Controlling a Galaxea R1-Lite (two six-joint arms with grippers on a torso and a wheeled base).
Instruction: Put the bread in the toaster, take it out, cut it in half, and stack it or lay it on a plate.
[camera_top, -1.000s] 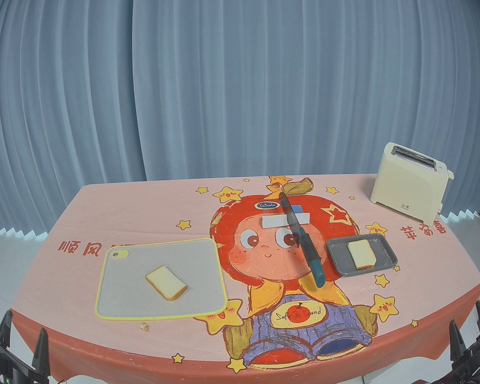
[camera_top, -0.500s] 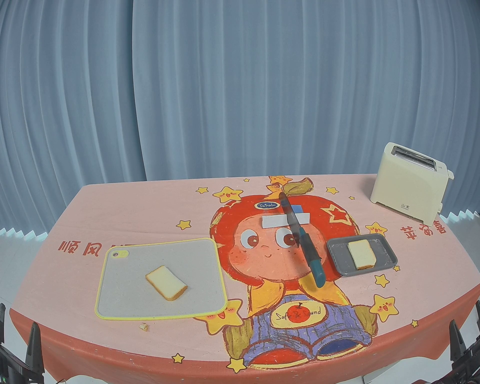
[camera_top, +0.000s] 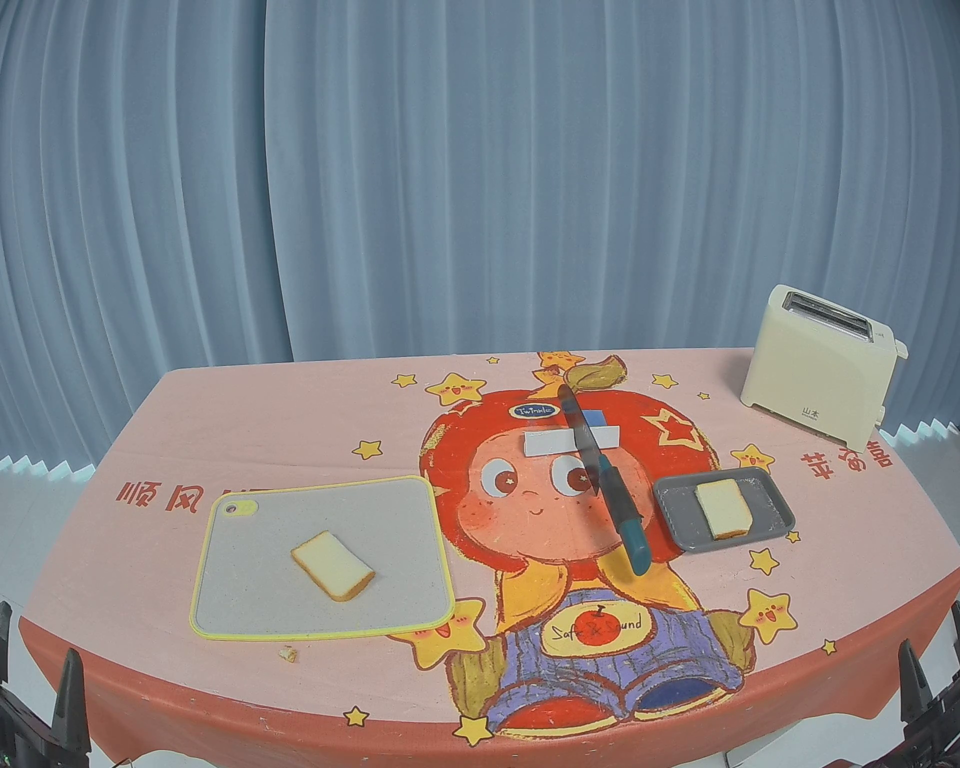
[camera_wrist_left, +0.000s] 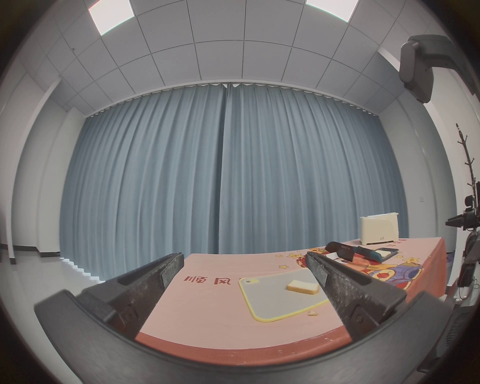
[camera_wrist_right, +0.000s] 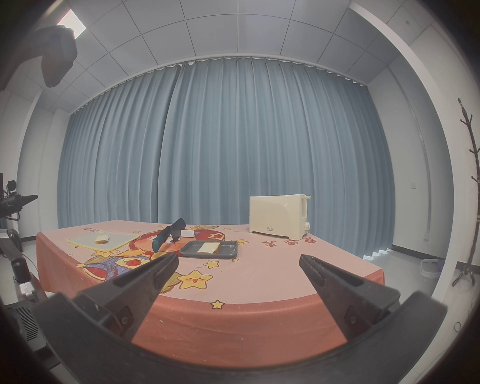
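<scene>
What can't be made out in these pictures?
Inside of the toaster: in the head view, the slot is seen at a slant and is dark, so its contents are unknown.
The speck beside the cutting board: in the head view, it is too small to identify.
The head view's bottom edge cuts off the left pincer and right pincer.

toaster (camera_top: 815, 370): smooth plastic | tablecloth (camera_top: 300, 430): matt printed cloth | cutting board (camera_top: 400, 560): matt speckled plastic
</scene>
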